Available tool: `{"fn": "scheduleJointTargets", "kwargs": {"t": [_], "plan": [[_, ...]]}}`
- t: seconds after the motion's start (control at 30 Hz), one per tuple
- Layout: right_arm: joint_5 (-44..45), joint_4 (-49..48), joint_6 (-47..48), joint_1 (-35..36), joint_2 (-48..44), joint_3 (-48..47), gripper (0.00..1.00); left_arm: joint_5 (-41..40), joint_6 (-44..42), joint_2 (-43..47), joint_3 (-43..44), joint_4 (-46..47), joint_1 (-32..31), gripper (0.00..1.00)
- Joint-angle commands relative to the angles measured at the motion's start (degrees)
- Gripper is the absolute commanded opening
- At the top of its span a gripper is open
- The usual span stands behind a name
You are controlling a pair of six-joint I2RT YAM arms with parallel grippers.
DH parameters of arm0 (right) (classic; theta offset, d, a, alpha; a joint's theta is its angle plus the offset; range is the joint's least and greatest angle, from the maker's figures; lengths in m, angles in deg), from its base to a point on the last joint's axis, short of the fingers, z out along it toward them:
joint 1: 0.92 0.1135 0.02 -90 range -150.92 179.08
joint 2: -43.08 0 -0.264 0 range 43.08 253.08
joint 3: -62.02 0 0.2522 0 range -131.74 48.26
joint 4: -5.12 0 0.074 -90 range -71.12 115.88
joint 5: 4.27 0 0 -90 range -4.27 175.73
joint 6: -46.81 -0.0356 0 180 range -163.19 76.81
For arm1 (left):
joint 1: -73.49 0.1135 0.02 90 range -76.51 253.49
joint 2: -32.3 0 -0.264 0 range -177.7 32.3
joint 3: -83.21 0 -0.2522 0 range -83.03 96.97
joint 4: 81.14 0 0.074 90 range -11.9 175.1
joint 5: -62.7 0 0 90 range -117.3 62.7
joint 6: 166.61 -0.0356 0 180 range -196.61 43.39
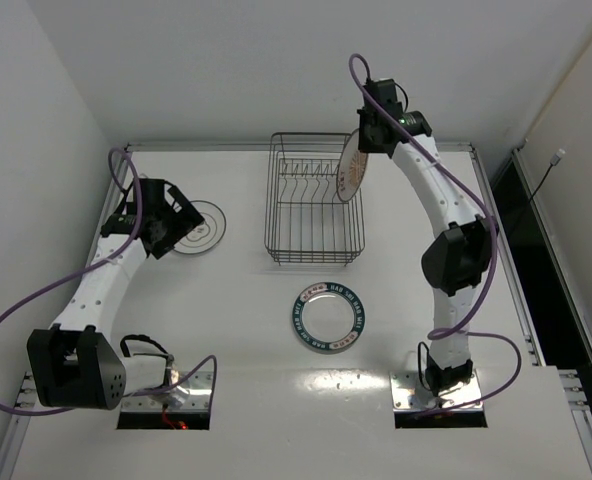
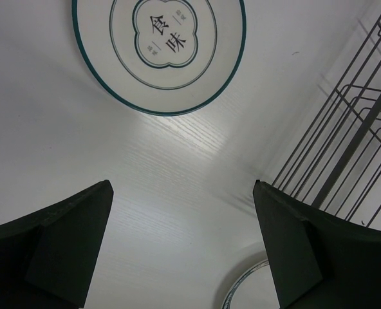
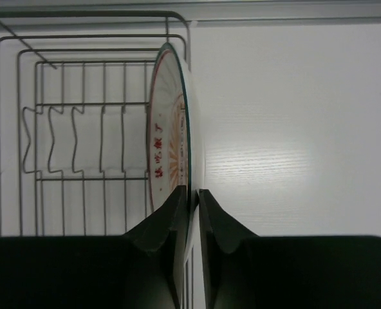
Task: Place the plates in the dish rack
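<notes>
The plate with the orange sunburst centre (image 1: 350, 170) stands on edge at the right end of the dish rack (image 1: 314, 250). My right gripper (image 1: 361, 147) is shut on its top rim. In the right wrist view the plate (image 3: 169, 122) is edge-on and both fingers pinch it at the gripper (image 3: 194, 193). The white plate with thin dark rings (image 1: 201, 228) lies flat at the left, and my left gripper (image 1: 179, 226) hovers at its left edge. That gripper (image 2: 183, 188) is open and holds nothing, with the ringed plate (image 2: 158, 51) ahead of it. The teal-rimmed plate (image 1: 326, 318) lies flat in front of the rack.
The rack's wire wall (image 2: 345, 148) stands well to the right of my left gripper's fingers. The teal plate's rim (image 2: 241, 290) shows at the bottom edge of the left wrist view. A raised table edge (image 1: 296, 146) runs behind the rack. The rack's divider prongs (image 3: 74, 138) left of the held plate hold nothing.
</notes>
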Motion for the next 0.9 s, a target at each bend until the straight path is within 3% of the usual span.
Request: {"fn": "scheduleJointTargets", "kwargs": {"t": [0.0,0.17,0.27,0.5,0.6,0.63,0.67,0.7,0.73,0.87], "plan": [[-8.5,-3.2,0.3,-0.3,1.2,-2.5,0.13,-0.7,-0.5,1.9,0.4,0.9,0.6,0.89],[-11.5,0.0,-1.8,-1.4,2.2,-5.0,0.17,-0.1,-0.5,1.4,0.4,1.4,0.6,0.89],[-12.3,0.0,-3.9,-3.2,-1.6,-1.8,0.27,0.5,0.1,1.4,-0.7,2.7,0.6,0.89],[-16.2,4.8,-6.9,-9.0,-10.8,5.0,0.29,2.8,1.8,0.9,-2.3,4.4,0.6,0.89],[-23.3,1.6,-9.0,-11.7,-20.7,19.2,0.36,2.8,2.4,0.9,-2.4,4.9,0.6,0.89],[-26.4,-0.3,-9.8,-12.5,-23.5,24.2,0.42,2.8,2.4,0.9,-2.4,4.9,0.6,0.89],[-33.3,-2.6,-10.7,-13.5,-26.4,35.1,0.51,2.8,2.4,1.5,-2.9,4.9,0.6,0.89],[-39.2,-6.5,-12.9,-15.6,-31.2,45.5,0.51,2.8,2.4,1.5,-2.9,4.9,0.6,0.89],[-39.3,-8.1,-13.9,-16.8,-33.2,50.3,0.53,2.8,2.4,1.5,-2.9,4.9,0.6,0.89],[-53.7,-17.5,-16.8,-20.9,-38.9,71.8,0.53,2.8,2.4,2.7,-4.2,5.5,0.6,0.89]]}}
